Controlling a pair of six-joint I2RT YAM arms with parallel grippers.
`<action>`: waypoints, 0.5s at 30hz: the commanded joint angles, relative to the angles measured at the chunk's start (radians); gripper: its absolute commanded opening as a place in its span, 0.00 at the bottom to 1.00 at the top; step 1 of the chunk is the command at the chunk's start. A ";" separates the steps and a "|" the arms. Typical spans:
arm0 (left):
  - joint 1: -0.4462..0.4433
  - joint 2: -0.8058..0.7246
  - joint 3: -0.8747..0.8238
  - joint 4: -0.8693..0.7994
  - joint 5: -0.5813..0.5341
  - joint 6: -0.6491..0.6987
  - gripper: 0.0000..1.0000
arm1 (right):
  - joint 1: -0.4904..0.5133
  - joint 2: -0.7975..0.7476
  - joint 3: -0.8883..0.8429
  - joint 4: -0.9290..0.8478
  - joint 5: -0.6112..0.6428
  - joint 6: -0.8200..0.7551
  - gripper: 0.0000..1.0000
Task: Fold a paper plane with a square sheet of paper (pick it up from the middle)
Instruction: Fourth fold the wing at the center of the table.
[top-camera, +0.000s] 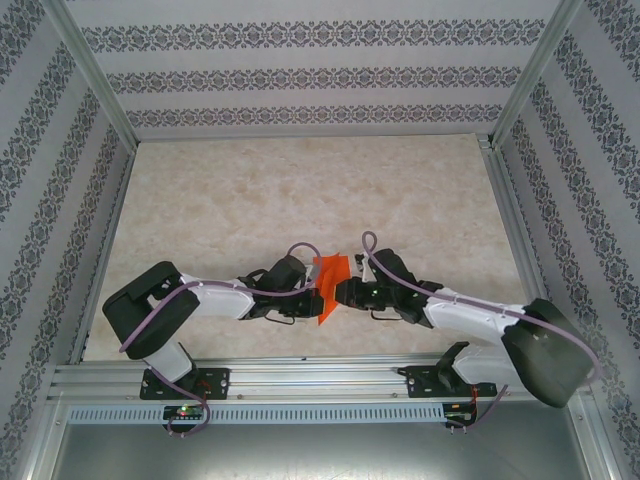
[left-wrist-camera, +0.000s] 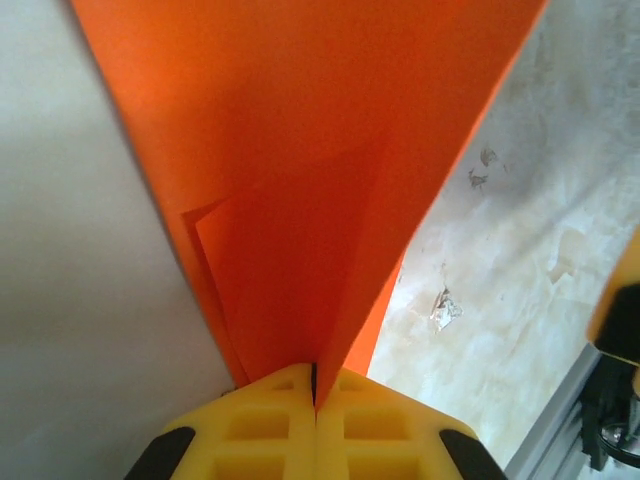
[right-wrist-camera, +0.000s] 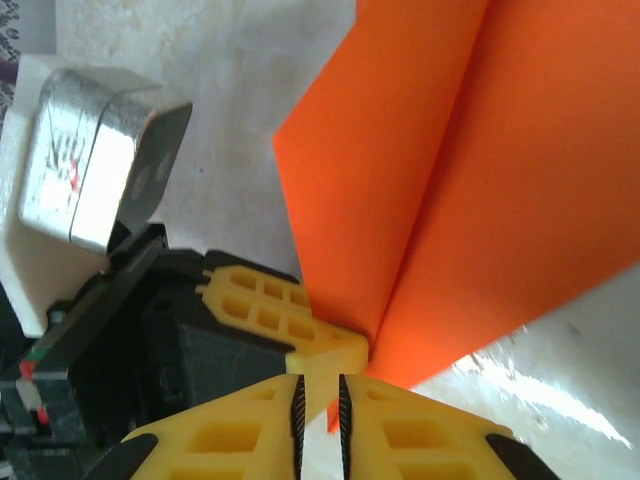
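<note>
The orange-red square sheet of paper (top-camera: 330, 283) hangs between the two grippers above the table's near middle. It is folded along a centre crease, with layered flaps and a point hanging down. My left gripper (top-camera: 308, 290) is shut on the paper's (left-wrist-camera: 300, 150) crease, and its yellow fingers (left-wrist-camera: 270, 420) press together around the fold. My right gripper (top-camera: 343, 292) faces it from the right. Its jaws (right-wrist-camera: 320, 400) stand a narrow gap apart, right at the left gripper's fingertips (right-wrist-camera: 330, 350). A tip of the paper (right-wrist-camera: 480, 180) hangs in that gap.
The beige marbled table (top-camera: 300, 190) is walled by patterned panels and metal frame posts (top-camera: 95, 75). An aluminium rail (top-camera: 320, 375) runs along the near edge under both arm bases. A small pale mark shows on the table below the paper.
</note>
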 joint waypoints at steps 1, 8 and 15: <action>0.036 0.014 -0.053 0.003 0.051 -0.016 0.04 | 0.010 0.063 0.045 0.169 -0.023 0.040 0.18; 0.090 0.019 -0.077 0.037 0.130 -0.031 0.04 | 0.014 0.200 0.095 0.258 -0.047 0.079 0.17; 0.132 0.049 -0.095 0.081 0.207 -0.047 0.04 | 0.013 0.286 0.113 0.288 -0.041 0.093 0.16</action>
